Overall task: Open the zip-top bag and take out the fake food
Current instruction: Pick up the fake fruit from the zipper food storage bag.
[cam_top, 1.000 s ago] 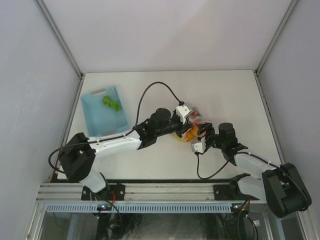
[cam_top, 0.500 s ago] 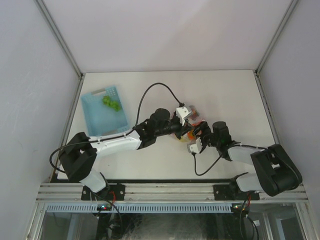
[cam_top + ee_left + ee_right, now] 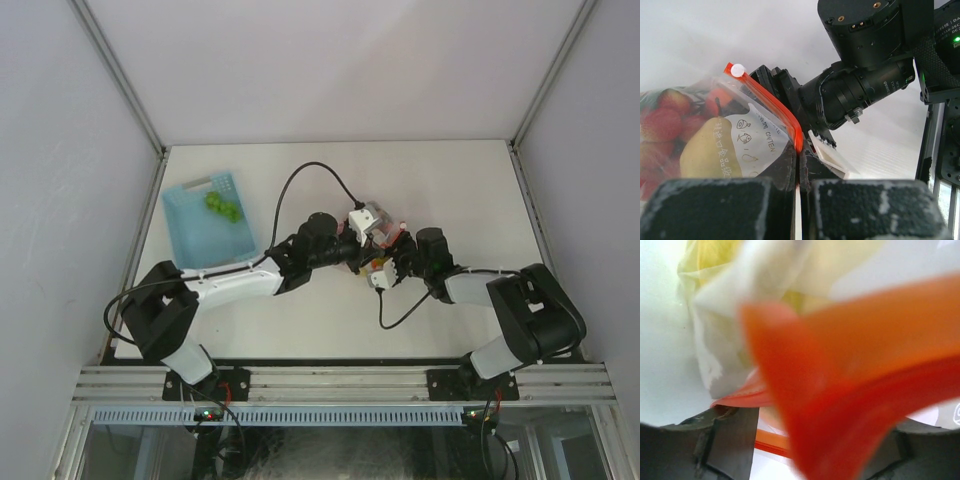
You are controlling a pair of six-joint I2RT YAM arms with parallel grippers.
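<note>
Clear crinkly bag (image 3: 760,145) sits mid-bench, between the two claws, well right of the basket (image 3: 200,235). Orange-red strip (image 3: 775,112) runs along its top edge and bends down toward the left claw (image 3: 798,172); a white round tab (image 3: 738,70) sits at the far end of the strip. White label (image 3: 752,137) with printed icons faces the left wrist camera.

Food is inside the bag: a yellow pear (image 3: 705,150) presses against the film, with red pieces (image 3: 662,125) to its left. More red shows behind them, blurred through the plastic.

Left claw is pressed together, pinching the bag edge just under the strip, film caught between the pads (image 3: 775,200).

Right claw (image 3: 817,425) comes in from the right, opposite the left one, tip right at the strip. In its own view the fingers (image 3: 715,440) sit apart at the two sides with the strip between them, very close and blurred, so the claw reads as spread. Whether a finger touches the strip cannot be told. Pale yellow shows behind the film in that view.

Basket is light blue, far left on the white bench (image 3: 450,190), and holds green pieces (image 3: 222,207) near its far edge.
</note>
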